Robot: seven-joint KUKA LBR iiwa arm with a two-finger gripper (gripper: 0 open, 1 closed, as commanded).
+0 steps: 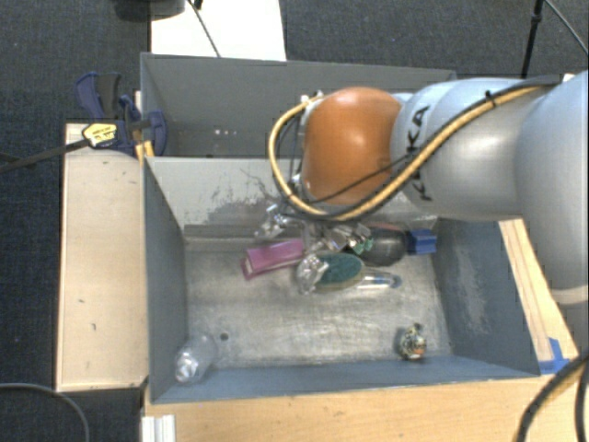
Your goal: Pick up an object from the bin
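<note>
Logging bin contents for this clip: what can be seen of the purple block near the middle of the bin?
The purple block is a small oblong piece with flat faces and a matte surface, perhaps plastic. It lies flat on the bin's grey floor, its long side running across the view, right end slightly higher. That end reaches the gripper; whether they touch cannot be told. Nothing lies on it.

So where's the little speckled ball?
The little ball sits by itself on the bin floor near the front wall, toward the right. The green round thing and the purple block lie farther back, in the middle.
</note>
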